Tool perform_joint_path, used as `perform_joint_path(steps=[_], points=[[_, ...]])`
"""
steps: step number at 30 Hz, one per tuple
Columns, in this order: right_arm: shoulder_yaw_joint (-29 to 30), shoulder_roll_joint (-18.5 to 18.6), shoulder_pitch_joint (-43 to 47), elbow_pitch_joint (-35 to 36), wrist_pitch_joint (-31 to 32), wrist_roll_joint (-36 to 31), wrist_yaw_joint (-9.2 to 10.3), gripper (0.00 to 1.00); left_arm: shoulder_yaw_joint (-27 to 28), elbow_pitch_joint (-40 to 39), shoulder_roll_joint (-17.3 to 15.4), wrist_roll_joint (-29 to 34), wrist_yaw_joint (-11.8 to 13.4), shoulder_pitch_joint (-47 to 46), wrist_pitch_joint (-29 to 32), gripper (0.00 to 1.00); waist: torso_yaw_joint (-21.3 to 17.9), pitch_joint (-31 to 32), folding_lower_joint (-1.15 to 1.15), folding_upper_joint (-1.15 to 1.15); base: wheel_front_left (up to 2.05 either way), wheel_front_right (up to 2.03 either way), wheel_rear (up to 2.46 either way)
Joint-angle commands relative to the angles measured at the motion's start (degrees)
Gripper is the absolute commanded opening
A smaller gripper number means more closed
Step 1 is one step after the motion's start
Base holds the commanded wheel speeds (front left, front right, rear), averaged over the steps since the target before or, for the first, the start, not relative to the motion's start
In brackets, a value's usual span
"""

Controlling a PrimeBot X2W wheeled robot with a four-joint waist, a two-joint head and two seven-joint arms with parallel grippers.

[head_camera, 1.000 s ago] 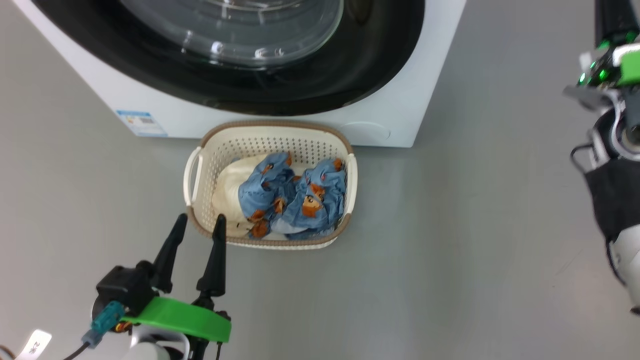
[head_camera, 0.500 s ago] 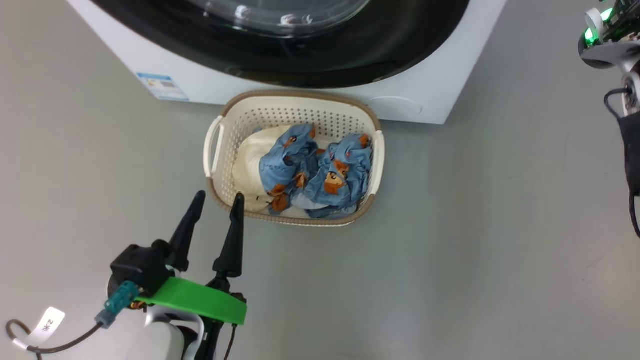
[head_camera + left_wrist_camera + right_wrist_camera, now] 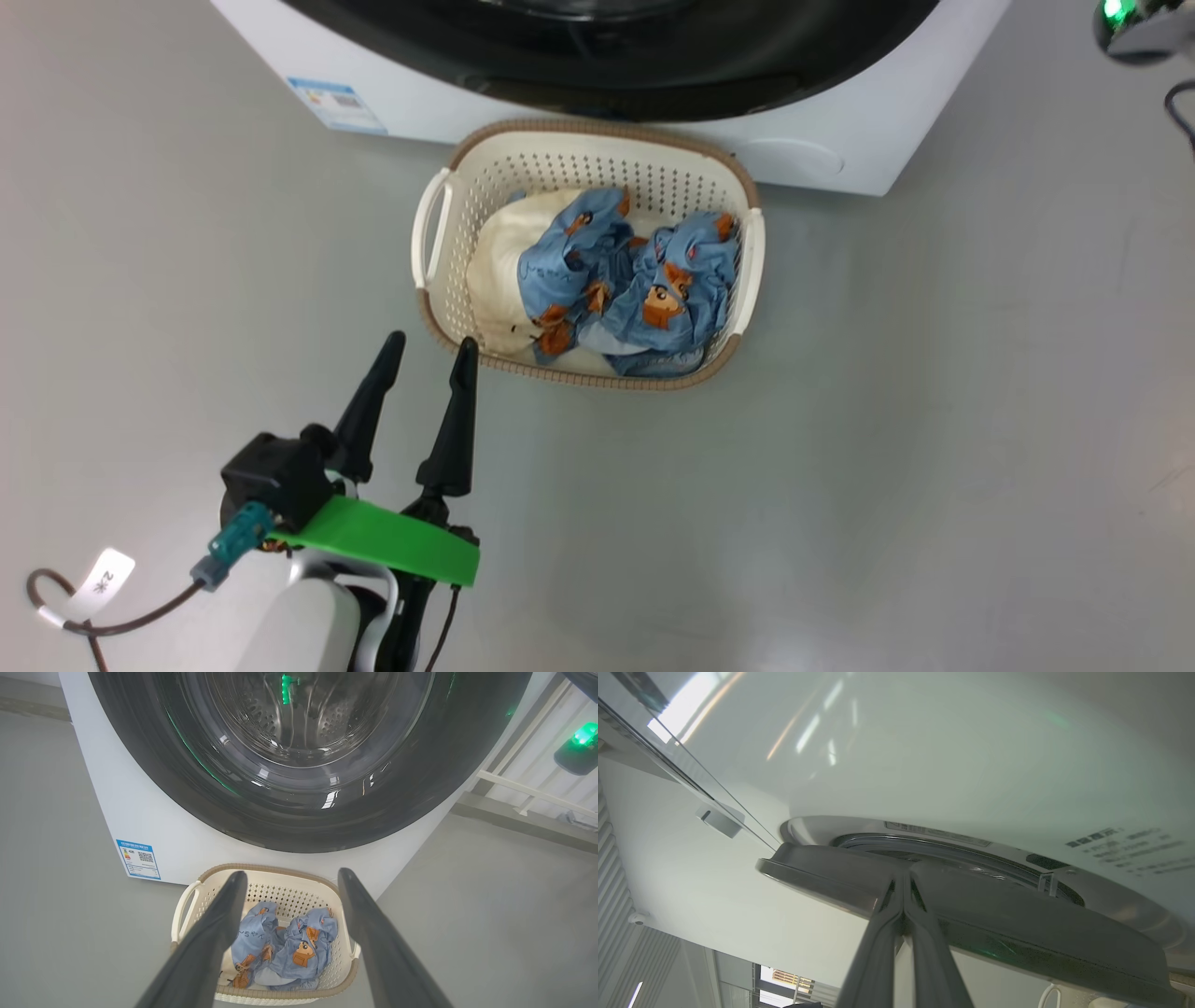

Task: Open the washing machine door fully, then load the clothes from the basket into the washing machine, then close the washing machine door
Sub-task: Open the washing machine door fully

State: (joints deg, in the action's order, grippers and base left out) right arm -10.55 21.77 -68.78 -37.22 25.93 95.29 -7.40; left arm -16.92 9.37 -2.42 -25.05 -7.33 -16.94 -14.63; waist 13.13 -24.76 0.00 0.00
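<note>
Door [image 3: 1017,933] is risking slipping off the right gripper [image 3: 903,879], squeezed together and empty at its rim, while the left gripper [image 3: 431,341] is hanging spread wide, empty.

Head cam: steep look down at grey floor [image 3: 934,467], cream perforated basket [image 3: 523,173] mid-frame. Left wrist cam: lower, faces white washing machine [image 3: 140,812] front; shares basket and blue label sticker [image 3: 336,105]. Right wrist cam: tight against black door rim [image 3: 1017,935], tilted upward.

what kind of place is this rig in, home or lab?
Probably a laundry test corner in a lab or showroom, not certain: a front-loading washing machine stands on a plain grey floor, with a basket of clothes in front of it.
</note>
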Motion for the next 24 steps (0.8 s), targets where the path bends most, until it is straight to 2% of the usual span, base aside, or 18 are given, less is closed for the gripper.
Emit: perform_joint_path(steps=[1,13,24], points=[[-0.7,-0.1,-2.3,0.7,0.8,-1.3,-0.09,0.00,1.4,-1.4,-0.8,-0.4,-0.2,-1.5,-0.4,1.00,0.9,-1.6,0.00,0.00,0.00,0.00,0.00],[-2.2,-0.1,-6.3,-0.8,2.5,-4.1,-0.09,0.00,1.4,-1.8,-0.5,-1.0,-0.2,-3.4,-0.4,1.00,1.8,-4.6,0.00,0.00,0.00,0.00,0.00],[-4.3,-0.5,-5.5,-0.2,3.9,-5.8,-0.09,0.00,0.9,-1.6,-0.5,-2.3,-0.2,-4.5,-0.4,1.00,2.3,-5.3,0.00,0.00,0.00,0.00,0.00]])
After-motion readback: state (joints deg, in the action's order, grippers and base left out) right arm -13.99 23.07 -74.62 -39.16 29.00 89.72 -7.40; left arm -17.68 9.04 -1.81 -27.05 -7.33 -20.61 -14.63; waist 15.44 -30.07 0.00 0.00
